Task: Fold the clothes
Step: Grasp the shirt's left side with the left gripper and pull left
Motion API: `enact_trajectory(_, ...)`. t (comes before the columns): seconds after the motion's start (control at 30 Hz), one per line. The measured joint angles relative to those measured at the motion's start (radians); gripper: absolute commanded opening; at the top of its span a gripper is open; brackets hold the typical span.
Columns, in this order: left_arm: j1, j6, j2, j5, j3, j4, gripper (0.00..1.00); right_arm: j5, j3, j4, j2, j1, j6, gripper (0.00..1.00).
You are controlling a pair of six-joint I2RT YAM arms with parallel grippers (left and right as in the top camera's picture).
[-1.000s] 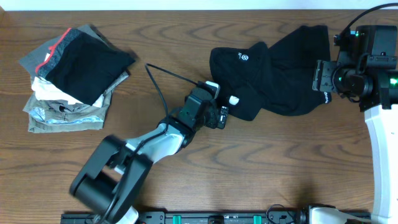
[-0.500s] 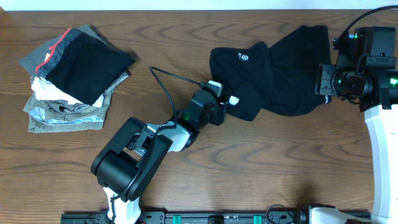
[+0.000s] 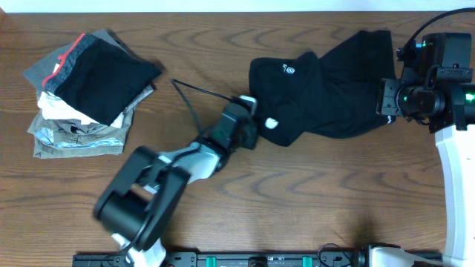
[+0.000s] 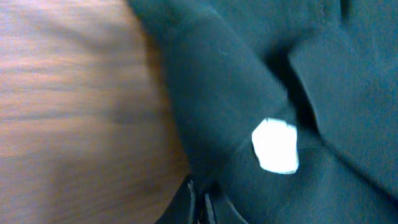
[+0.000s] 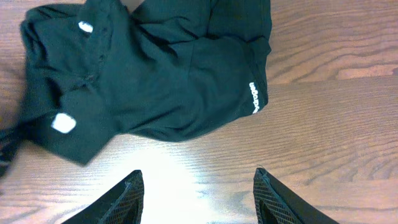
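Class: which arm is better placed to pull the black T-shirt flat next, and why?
Left. The left gripper is shut on the T-shirt beside its white tag; the right gripper is open above bare table, clear of the cloth.

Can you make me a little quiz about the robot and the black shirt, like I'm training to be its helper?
1. True or false: the right tool is gripping the black T-shirt.
2. Where is the pile of folded clothes? A) at the left end of the table B) under the black T-shirt C) hanging from the right arm
3. What colour is the small patch near where the left tool pinches the shirt's edge?

Key
1. False: it is open over bare wood, beside the shirt.
2. A
3. White
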Motion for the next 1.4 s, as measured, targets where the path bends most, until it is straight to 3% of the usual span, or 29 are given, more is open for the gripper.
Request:
enact_trajectory(0.2,0.207,0.028,-0.257,-0.051,0.0,-0.167,0.06,0.005,0.0,0.0,0.0,0.0,0.0,0.56)
enact_trajectory(0.23,0.249,0.036,-0.293,-0.058,0.0,-0.171,0.19,0.005,0.0,0.0,0.0,0.0,0.0,0.56)
enact_trajectory(0.27,0.292,0.048,-0.325,-0.064,0.0,-0.172,0.59,0.006,0.0,0.0,0.0,0.0,0.0,0.56)
enact_trajectory(0.3,0.325,0.053,-0.347,-0.074,0.0,-0.175,0.81,0.006,0.0,0.0,0.0,0.0,0.0,0.56)
enact_trajectory(0.33,0.36,0.052,-0.368,-0.08,0.001,-0.183,0.96,0.007,0.0,-0.001,0.0,0.0,0.0,0.56)
enact_trajectory(0.57,0.41,0.04,-0.396,0.017,0.004,-0.415,0.98,0.007,0.0,-0.009,0.0,0.0,0.0,0.57)
enact_trajectory(0.87,0.225,-0.011,-0.393,0.142,0.004,-0.506,0.98,0.007,0.0,-0.014,0.0,0.0,0.0,0.58)
enact_trajectory(1.13,-0.027,-0.042,-0.288,0.164,0.005,-0.263,0.99,0.007,0.0,-0.022,0.0,0.0,0.0,0.58)
enact_trajectory(1.4,-0.14,-0.089,-0.089,0.123,0.007,0.001,0.99,0.007,0.0,-0.033,0.0,0.0,0.0,0.58)
